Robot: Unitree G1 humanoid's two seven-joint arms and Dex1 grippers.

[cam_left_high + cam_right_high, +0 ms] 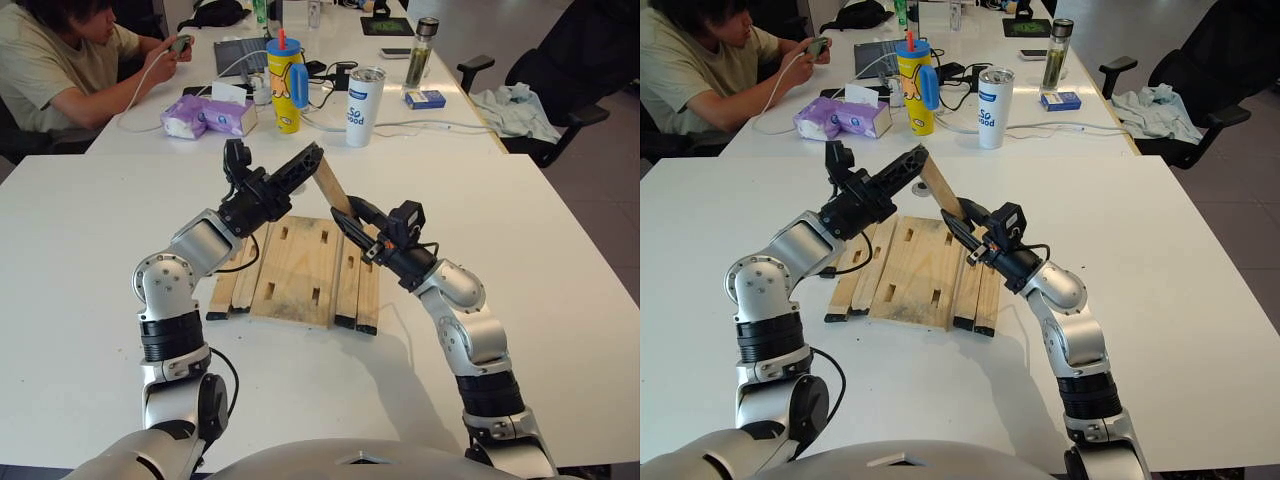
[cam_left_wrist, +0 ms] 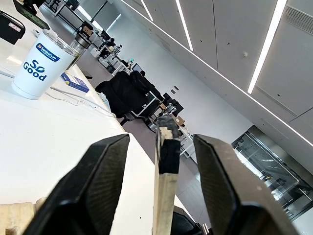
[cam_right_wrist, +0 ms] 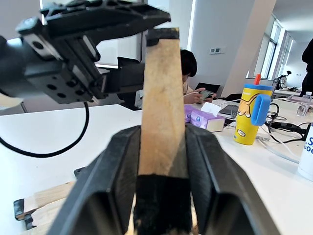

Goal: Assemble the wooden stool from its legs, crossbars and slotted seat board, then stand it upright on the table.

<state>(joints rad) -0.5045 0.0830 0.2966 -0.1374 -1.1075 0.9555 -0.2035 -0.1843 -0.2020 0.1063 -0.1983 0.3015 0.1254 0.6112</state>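
A wooden leg (image 1: 335,190) with black-capped ends slants up above the slotted seat board (image 1: 295,265), which lies flat mid-table. My right gripper (image 1: 358,222) is shut on the leg's lower part; in the right wrist view its fingers (image 3: 117,166) press both sides of the leg (image 3: 161,98). My left gripper (image 1: 305,160) is open at the leg's upper end, its fingers (image 2: 98,186) straddling the tip (image 2: 166,147) with gaps on both sides. More legs or crossbars lie on either side of the board, left (image 1: 228,285) and right (image 1: 358,290).
On the adjoining far table stand a white tumbler (image 1: 365,105), a yellow cup (image 1: 285,85), tissue packs (image 1: 210,115) and cables. A person sits at the far left. An office chair with a cloth (image 1: 520,105) is at the far right. Bare white tabletop (image 1: 540,250) surrounds the parts.
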